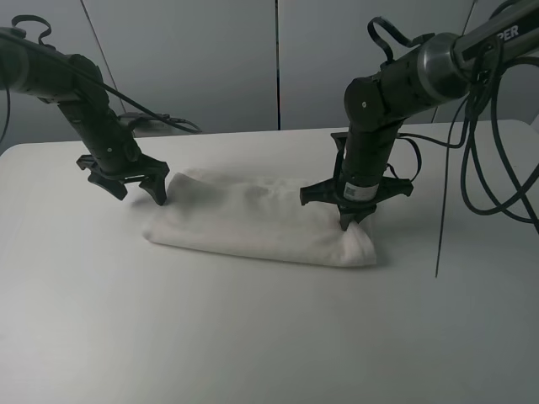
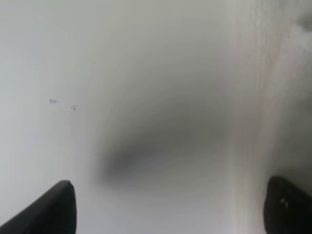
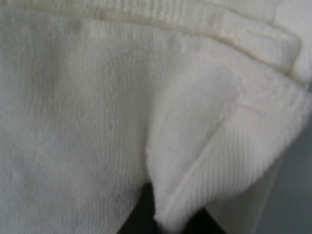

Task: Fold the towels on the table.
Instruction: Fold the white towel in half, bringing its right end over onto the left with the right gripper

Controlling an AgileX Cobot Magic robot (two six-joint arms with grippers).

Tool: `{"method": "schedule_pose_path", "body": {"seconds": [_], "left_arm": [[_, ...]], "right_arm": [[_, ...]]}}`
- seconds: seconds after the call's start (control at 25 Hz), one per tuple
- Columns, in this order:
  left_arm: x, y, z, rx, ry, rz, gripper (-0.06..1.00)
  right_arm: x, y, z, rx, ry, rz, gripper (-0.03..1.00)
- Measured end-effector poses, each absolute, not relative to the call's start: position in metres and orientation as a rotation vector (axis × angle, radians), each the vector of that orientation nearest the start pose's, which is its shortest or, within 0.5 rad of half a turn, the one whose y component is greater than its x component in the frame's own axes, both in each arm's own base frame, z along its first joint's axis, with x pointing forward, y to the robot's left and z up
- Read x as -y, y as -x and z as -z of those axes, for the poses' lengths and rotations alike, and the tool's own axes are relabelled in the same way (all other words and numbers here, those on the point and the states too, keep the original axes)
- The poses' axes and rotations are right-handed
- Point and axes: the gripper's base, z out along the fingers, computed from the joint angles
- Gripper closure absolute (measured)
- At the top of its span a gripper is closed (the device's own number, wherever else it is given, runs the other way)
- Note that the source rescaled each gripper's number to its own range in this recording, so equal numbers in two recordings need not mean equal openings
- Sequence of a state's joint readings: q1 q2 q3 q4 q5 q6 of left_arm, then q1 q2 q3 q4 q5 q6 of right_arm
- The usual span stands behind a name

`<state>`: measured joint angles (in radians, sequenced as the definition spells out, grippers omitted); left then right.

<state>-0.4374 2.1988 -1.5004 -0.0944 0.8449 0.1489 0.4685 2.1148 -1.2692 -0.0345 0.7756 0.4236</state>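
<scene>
Evidently the towel (image 1: 253,223) lay near the middle of the table (image 1: 126,337), already doubled into a long, thick strip running across the view from the high camera. Its edges were roughly aligned and its top was slightly rumpled.

Right gripper (image 1: 348,224): it stood nearly upright over the right end of the strip, tips down in the cloth. The jaws were clenched. The right wrist view showed a turned-up flap of terry (image 3: 195,161) running down between the dark fingertips (image 3: 139,217), so the finding is a pinch on a fold of the towel, not an empty closure. The woven band (image 3: 195,22) lay beyond the flap. Judged purpose: to take hold of that end's upper layer so it can be carried across.

Left gripper (image 1: 139,194): it was positioned at the left end of the strip, just beside the far corner, with the jaws released and spread wide. The left wrist view showed both fingers (image 2: 48,212) apart with bare table between them and the towel's edge off to one side. Nothing was in its grasp. Judged purpose: lined up to take the left end, or to steady it.

Assessment: at least one fold appeared complete and a further fold was likely in hand. Risk noted: the pinch may catch only one layer, leaving the lower ones behind.
</scene>
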Motion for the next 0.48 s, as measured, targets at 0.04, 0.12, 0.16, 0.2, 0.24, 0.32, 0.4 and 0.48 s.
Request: {"method": "schedule_pose_path", "body": {"seconds": [0.04, 0.12, 0.16, 0.2, 0.24, 0.32, 0.4, 0.48], "left_arm": [[0.1863, -0.3827, -0.1108, -2.936, -0.792, 0.139, -0.05], [0.1867, -0.3829, -0.107, -2.94, -0.793, 0.143, -0.05], [0.1869, -0.3829, -0.105, -2.942, -0.794, 0.144, -0.05], [0.1869, -0.383, -0.1038, -2.944, -0.794, 0.145, -0.05], [0.187, -0.3829, -0.1039, -2.945, -0.795, 0.147, -0.05], [0.187, -0.3829, -0.1039, -2.945, -0.794, 0.147, -0.05], [0.187, -0.3829, -0.1039, -2.945, -0.794, 0.147, -0.05], [0.187, -0.3829, -0.1039, -2.945, -0.794, 0.147, -0.05]], "right_arm": [[-0.1695, -0.3397, -0.0972, -3.096, 0.107, 0.01, 0.97], [-0.1698, -0.3395, -0.0972, -3.098, 0.115, 0.004, 0.97], [-0.1701, -0.3396, -0.0972, -3.097, 0.117, -0.001, 0.97], [-0.1704, -0.3394, -0.0972, -3.099, 0.121, -0.007, 0.97], [-0.1707, -0.3394, -0.0972, -3.098, 0.117, -0.012, 0.97], [-0.171, -0.3393, -0.0972, -3.099, 0.119, -0.016, 0.97], [-0.1721, -0.3389, -0.0972, -3.103, 0.123, -0.035, 0.97], [-0.1741, -0.338, -0.098, -3.11, 0.117, -0.072, 0.97]]}}
